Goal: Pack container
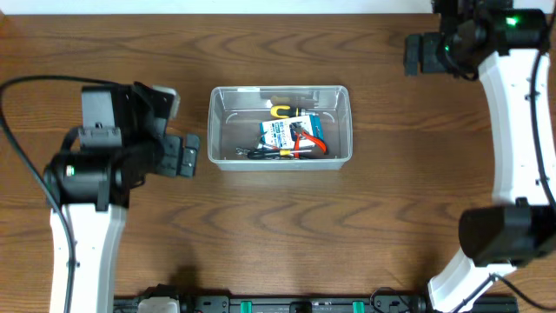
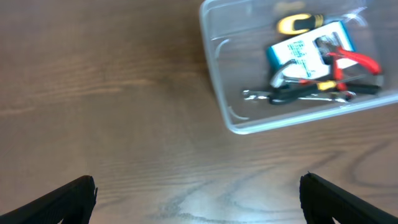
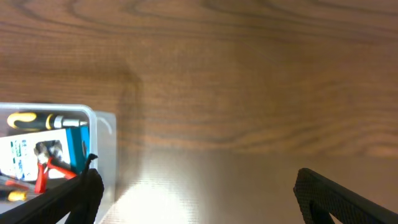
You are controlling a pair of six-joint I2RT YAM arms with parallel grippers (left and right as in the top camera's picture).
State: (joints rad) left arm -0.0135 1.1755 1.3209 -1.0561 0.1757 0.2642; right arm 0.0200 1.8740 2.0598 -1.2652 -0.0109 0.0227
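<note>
The clear plastic container (image 1: pixel 220 130) stands in the middle of the table. It holds a blue-and-white packet (image 1: pixel 280 131), red-handled pliers (image 1: pixel 311 139), a yellow-handled tool (image 1: pixel 280 109) and dark metal tools. It also shows in the left wrist view (image 2: pixel 214 68) and the right wrist view (image 3: pixel 104 134). My left gripper (image 1: pixel 184 156) is open and empty, just left of the container (image 2: pixel 198 196). My right gripper (image 1: pixel 419 54) is open and empty, well to the right of the container near the table's far edge (image 3: pixel 198 196).
The wooden table (image 1: pixel 278 226) surrounds the container. A black rail with green clips (image 1: pixel 295 304) runs along the front edge. The white arm links stand at the left (image 1: pixel 82 252) and the right (image 1: pixel 517 130).
</note>
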